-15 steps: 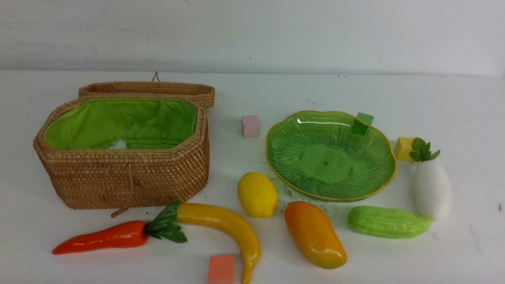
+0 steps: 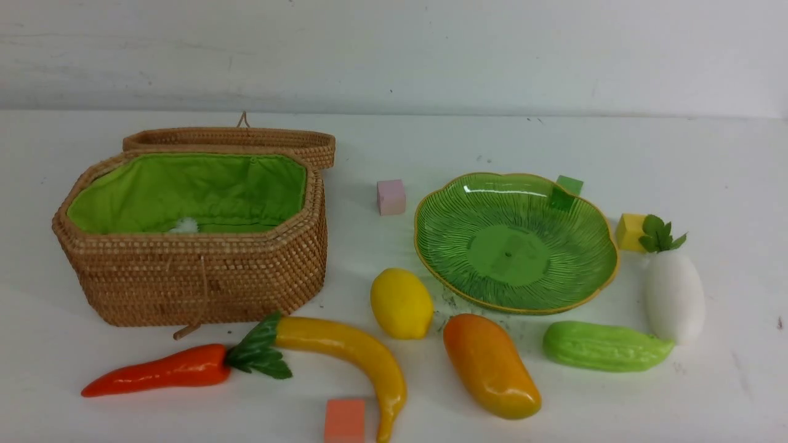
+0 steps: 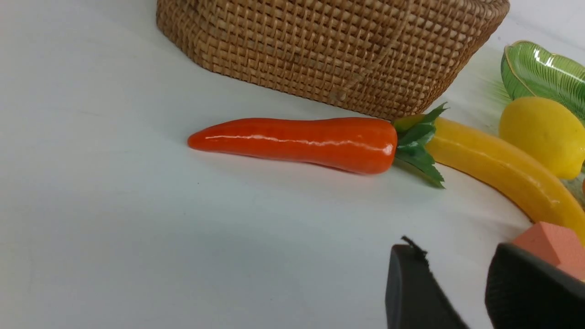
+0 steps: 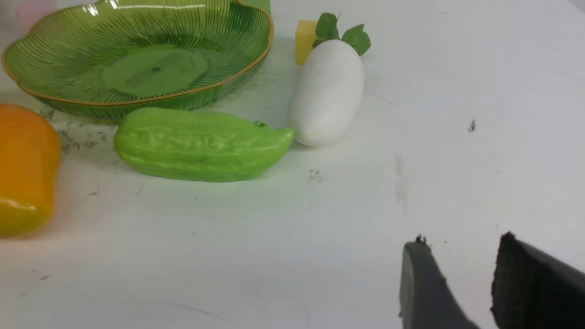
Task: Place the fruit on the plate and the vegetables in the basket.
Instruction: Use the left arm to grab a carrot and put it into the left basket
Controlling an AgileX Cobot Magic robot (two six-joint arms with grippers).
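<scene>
The left gripper (image 3: 457, 258), fingers parted and empty, hangs low over the table (image 3: 114, 205), with the carrot (image 3: 297, 141) lying ahead of it, stretched along the front of the basket (image 3: 329, 45); the right gripper (image 4: 461, 249), likewise parted with nothing between, faces the gourd (image 4: 196, 144) and radish (image 4: 327, 91) beside the plate (image 4: 68, 50); nothing appears sorted yet; a clean first pick would likely close across the carrot's thick middle, clear of the leaves overlapping the banana (image 3: 493, 169).
</scene>
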